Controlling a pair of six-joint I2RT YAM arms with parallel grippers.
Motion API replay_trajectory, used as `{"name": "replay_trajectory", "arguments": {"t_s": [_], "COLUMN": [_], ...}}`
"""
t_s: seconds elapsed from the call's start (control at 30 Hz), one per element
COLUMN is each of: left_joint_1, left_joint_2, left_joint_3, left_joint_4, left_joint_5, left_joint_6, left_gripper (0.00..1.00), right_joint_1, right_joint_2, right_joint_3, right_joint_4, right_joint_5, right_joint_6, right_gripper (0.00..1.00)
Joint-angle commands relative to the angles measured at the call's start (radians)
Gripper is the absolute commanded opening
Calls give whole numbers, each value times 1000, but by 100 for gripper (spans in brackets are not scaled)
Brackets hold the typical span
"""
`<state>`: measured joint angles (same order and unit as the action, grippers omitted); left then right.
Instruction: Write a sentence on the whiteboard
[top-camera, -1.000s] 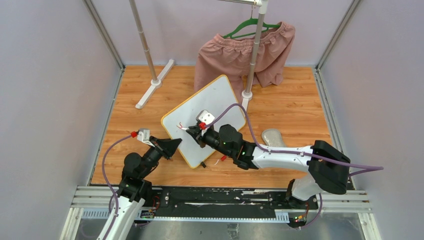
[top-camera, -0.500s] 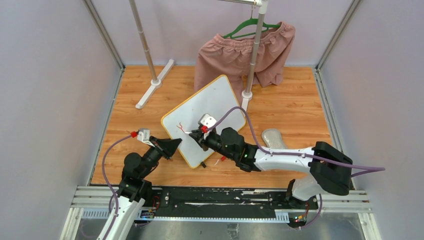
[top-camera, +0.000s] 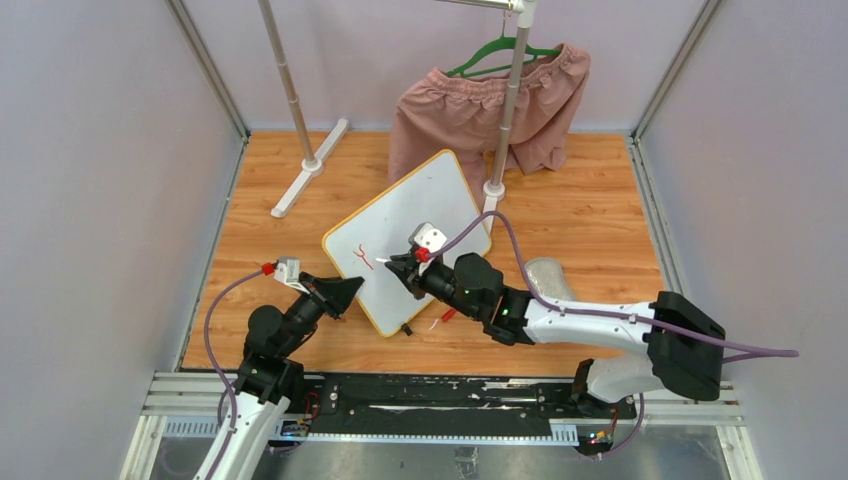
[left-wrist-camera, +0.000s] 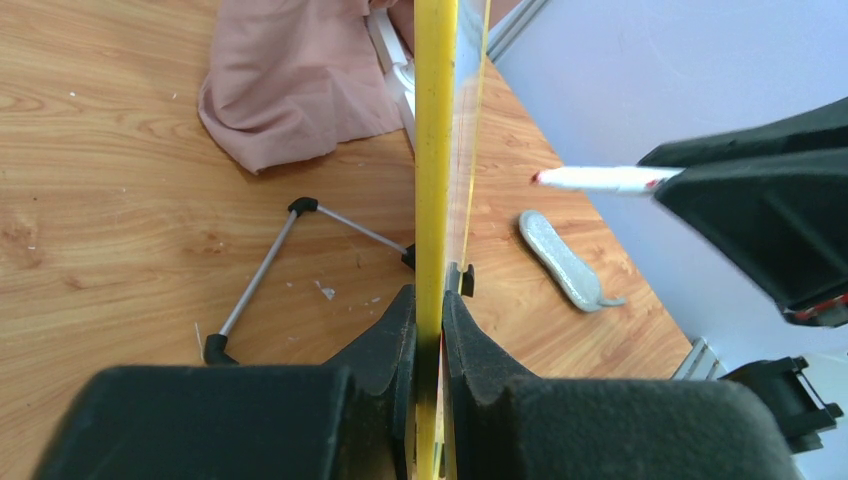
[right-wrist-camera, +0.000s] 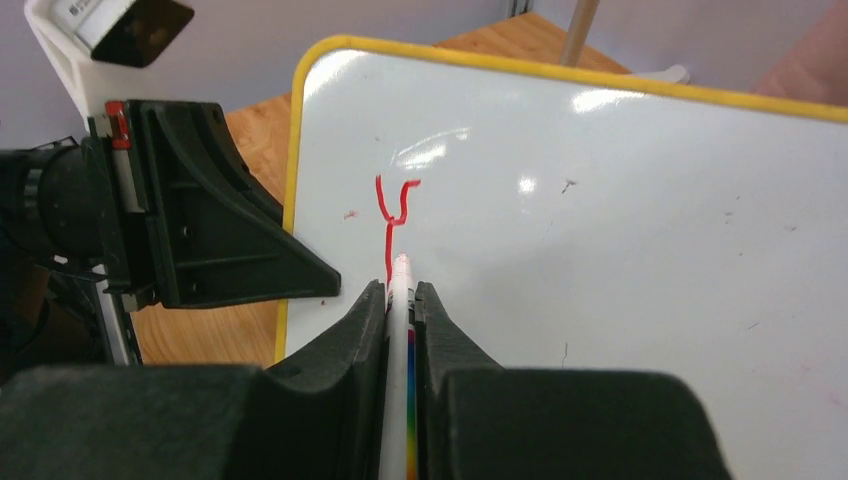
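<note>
At centre, left tool (left-wrist-camera: 430, 310) pinches glossy yellow-rimmed whiteboard (right-wrist-camera: 600, 220); right tool (right-wrist-camera: 400, 290) clamps white marker (right-wrist-camera: 400, 272) by a red stroke (right-wrist-camera: 389, 235).

The left arm (top-camera: 268, 338) and right arm (top-camera: 590, 318) pair white links with black joint housings. A purple cable (top-camera: 212, 318) runs along each, near a red connector (top-camera: 267, 268). The right gripper (right-wrist-camera: 400, 292) has matte black, wedge-shaped fingers (right-wrist-camera: 340, 345).

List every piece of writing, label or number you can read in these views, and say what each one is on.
"Y": a lone red handwritten stroke that reads as that letter, on the whiteboard, near its yellow-framed edge.
Coloured print on the marker barrel: too blurred to read.
Label on the camera housing at the upper left of the right wrist view: too small to read.
Nothing else carries text.
</note>
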<state>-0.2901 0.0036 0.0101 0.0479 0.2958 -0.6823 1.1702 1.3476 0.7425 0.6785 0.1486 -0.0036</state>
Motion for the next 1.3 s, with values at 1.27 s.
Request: {"name": "replay_trajectory", "arguments": {"t_s": [1.27], "left_joint_1": [8], "left_joint_2": [-67], "left_joint_3": [-39], "left_joint_4": [-106], "left_joint_5": [-15], "left_joint_6": [69], "left_gripper": [0], "right_joint_1": [-24], "right_joint_2": [58], "right_joint_3": [107], "right_joint_4": [-46], "right_joint_5": [-5], "right_joint_6": [-25], "right_gripper": [0]}}
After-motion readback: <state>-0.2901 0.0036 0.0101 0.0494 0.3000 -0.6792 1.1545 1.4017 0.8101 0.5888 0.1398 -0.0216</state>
